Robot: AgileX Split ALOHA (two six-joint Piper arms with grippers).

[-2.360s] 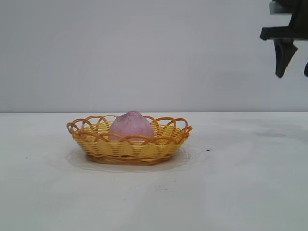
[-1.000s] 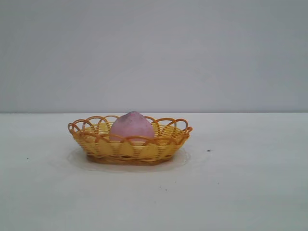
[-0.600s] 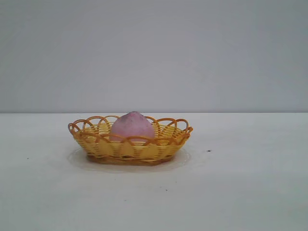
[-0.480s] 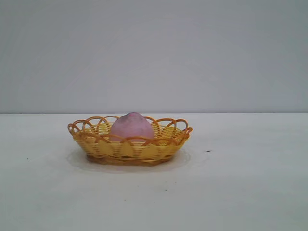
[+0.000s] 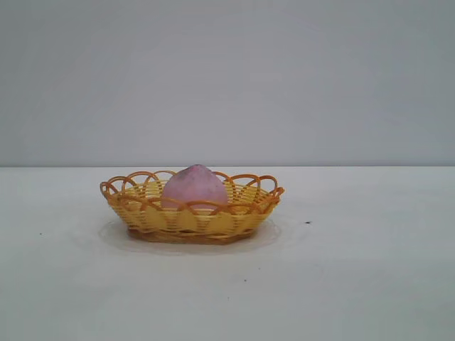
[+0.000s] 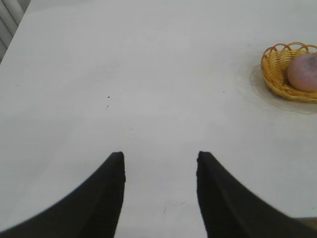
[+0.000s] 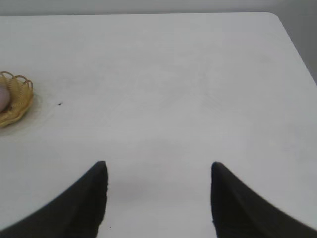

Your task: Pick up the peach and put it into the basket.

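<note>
The right claw [image 7: 157, 196] hangs spread and empty over bare worktop, well apart from the basket, which lies off toward one side of its wrist view. The left claw [image 6: 159, 191] hangs the same way over its own side, fingers apart, gripping nothing. Neither shows in the exterior view now, though a couple of seconds ago a dark claw was hanging high at that view's right edge; it has since gone out of frame. With both claws empty and clear, I judge the placing done and the arms drawn back to rest.

The worktop [image 5: 355, 284] is pale and mostly bare, with a few dark specks. In the exterior view the basket [image 5: 146, 219] stands left of the middle, well in from every edge (it is cut off only in the wrist views). It has not shifted over the last second.

The peach [image 5: 195, 186] sits inside the basket, pointed tip up, its top rising above the looped rim. Nothing else is in the basket.
</note>
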